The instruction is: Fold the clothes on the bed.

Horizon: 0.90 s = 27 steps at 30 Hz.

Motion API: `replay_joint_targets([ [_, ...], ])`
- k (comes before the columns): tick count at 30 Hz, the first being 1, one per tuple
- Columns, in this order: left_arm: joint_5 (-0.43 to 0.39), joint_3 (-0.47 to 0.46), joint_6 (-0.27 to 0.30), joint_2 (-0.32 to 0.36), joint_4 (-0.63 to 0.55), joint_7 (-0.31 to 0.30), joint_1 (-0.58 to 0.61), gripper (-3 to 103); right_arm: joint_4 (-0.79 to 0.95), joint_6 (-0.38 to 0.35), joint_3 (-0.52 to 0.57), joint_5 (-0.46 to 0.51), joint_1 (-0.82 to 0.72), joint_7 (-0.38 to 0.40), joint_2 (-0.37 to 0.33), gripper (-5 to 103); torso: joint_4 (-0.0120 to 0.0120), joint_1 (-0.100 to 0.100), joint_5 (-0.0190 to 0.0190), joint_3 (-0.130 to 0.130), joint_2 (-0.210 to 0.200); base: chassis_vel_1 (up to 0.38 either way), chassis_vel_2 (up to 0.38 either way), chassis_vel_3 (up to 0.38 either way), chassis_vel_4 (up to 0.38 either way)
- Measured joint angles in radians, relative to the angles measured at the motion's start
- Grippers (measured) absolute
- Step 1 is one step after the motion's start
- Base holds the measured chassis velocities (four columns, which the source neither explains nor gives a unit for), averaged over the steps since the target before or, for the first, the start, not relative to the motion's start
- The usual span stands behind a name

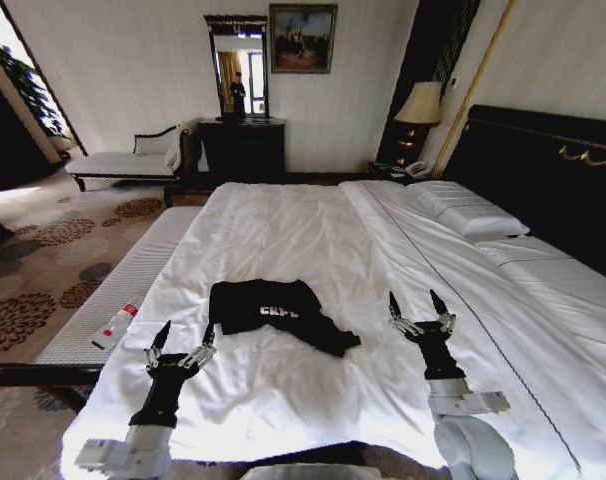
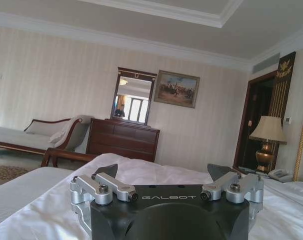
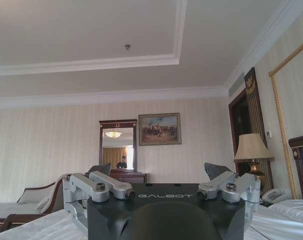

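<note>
A black T-shirt (image 1: 278, 312) with small white chest lettering lies crumpled on the white bed (image 1: 283, 230), near its foot end. My left gripper (image 1: 187, 331) hovers open just to the shirt's left and a little nearer to me, fingers pointing toward the far wall. Its dark fingertips (image 2: 107, 169) show spread above the sheet in the left wrist view. To the shirt's right, my right gripper (image 1: 417, 301) is raised and open too, with its fingertips (image 3: 215, 169) apart and nothing between them.
A narrow white-cushioned bench (image 1: 123, 290) runs along the bed's left side with a white and red bottle (image 1: 114, 326) on it. Pillows (image 1: 473, 212) and a dark headboard (image 1: 543, 175) are at the right. A dresser with mirror (image 1: 241, 140) and a chaise (image 1: 133, 160) stand at the far wall.
</note>
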Motion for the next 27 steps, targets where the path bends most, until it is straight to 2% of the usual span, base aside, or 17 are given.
replay_joint_targets([
  [15,0.006,-0.005,-0.017,-0.005,0.000,-0.001,0.009,100,0.000,0.013,-0.005,-0.020,-0.002,0.000,0.011,100,0.0001,0.000,-0.0001,0.000,0.000,0.057,0.108,-0.060,-0.096],
  [27,0.018,-0.001,-0.017,-0.015,0.000,-0.006,-0.003,100,-0.029,0.054,-0.012,0.018,0.017,0.002,-0.005,100,0.0000,0.000,0.0001,0.000,0.000,0.009,0.038,-0.014,-0.037],
])
